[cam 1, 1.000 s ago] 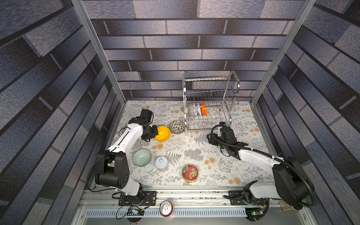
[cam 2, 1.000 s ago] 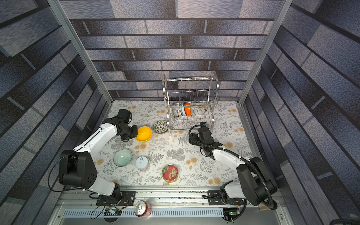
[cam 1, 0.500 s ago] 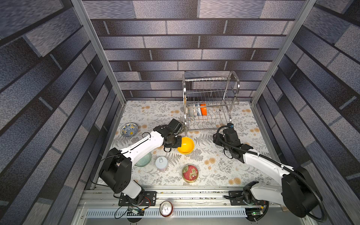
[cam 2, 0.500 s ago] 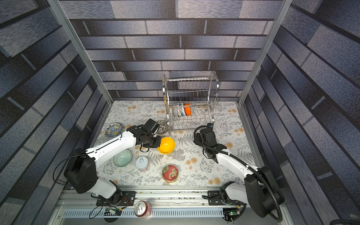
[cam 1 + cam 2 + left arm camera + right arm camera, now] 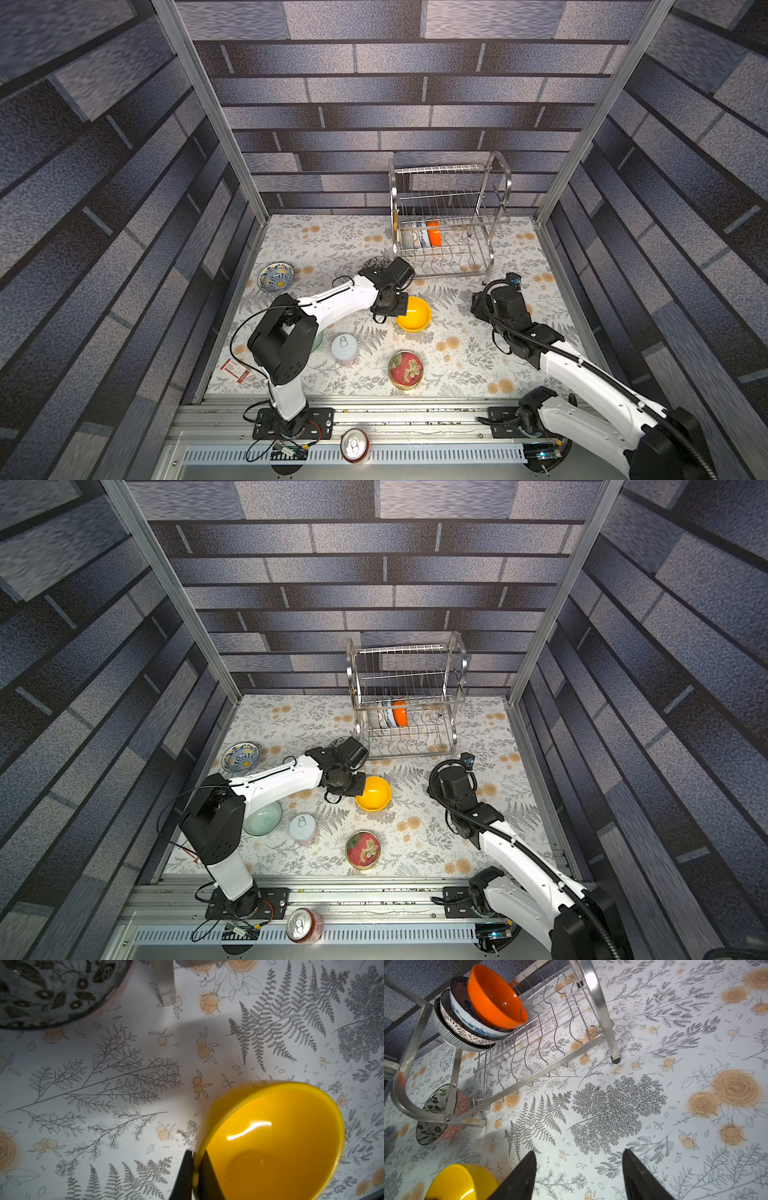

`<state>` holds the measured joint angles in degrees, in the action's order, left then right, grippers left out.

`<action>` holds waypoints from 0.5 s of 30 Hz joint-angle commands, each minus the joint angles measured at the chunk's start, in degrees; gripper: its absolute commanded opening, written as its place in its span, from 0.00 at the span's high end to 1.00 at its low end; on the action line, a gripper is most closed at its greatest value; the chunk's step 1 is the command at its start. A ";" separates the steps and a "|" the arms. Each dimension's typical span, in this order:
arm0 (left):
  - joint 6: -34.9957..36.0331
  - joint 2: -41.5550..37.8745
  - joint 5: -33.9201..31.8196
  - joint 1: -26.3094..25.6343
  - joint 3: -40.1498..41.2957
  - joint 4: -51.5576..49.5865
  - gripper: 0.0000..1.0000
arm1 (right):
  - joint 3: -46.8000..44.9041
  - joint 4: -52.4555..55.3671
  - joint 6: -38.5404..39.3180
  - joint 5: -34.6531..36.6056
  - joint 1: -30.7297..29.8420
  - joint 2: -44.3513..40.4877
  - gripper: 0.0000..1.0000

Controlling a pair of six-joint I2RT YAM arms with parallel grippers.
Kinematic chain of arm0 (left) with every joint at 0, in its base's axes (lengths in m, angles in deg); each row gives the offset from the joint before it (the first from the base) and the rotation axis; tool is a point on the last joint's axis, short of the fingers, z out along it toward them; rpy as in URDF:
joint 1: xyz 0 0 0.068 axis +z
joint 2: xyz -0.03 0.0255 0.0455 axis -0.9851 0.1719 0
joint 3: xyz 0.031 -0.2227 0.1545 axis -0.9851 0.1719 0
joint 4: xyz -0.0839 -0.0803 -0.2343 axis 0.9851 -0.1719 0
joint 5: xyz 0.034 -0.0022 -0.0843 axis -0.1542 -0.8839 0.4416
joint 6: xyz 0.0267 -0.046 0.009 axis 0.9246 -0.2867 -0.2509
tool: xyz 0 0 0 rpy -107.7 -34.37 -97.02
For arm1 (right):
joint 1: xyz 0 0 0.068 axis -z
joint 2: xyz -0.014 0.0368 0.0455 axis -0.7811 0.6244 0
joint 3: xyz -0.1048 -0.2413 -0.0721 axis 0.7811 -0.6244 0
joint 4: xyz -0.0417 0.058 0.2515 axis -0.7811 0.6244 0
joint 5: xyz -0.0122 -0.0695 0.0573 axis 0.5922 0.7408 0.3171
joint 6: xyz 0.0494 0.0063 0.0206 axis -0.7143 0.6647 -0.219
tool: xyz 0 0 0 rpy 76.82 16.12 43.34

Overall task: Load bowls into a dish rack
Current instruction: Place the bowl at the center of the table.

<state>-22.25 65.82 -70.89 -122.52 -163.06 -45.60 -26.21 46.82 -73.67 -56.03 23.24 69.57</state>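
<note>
Gripping the rim of the plain yellow round bowl (image 5: 270,1142), the left fingers (image 5: 185,1176) are closed on its thin wall, one black finger outside and one inside. The bowl is glossy, smooth and tilted, held in front of the shiny steel wire dish rack (image 5: 597,1001) and apart from it. The right fingers (image 5: 521,1178), black and wedge-shaped, stand spread with nothing between them over the floral-printed surface (image 5: 675,1053). The yellow bowl is beside them, not touching.

On the rack's lower slotted shelf four bowls stand on edge, nested at one end:
- a glossy plain orange bowl (image 5: 494,995)
- a blue floral bowl (image 5: 467,1020)
- a brown lattice-patterned bowl (image 5: 456,1031)
- a black-dotted white bowl (image 5: 448,1040)

A dark leaf-patterned bowl (image 5: 431,1103) rests just beside the rack's foot.
</note>
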 commanded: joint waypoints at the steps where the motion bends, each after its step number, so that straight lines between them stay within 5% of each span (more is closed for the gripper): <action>1: -1.28 1.67 -0.34 -1.24 -3.34 0.87 0.96 | -1.31 4.34 -0.69 1.97 0.18 -2.43 0.33; 15: -1.21 6.53 -1.56 -3.70 -8.44 -0.48 0.91 | 0.43 9.27 5.50 0.39 0.26 -5.22 0.33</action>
<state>-22.47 71.91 -71.28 -125.84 -169.20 -45.57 -26.93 53.79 -70.50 -55.52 23.24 65.20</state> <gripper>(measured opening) 0.087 0.666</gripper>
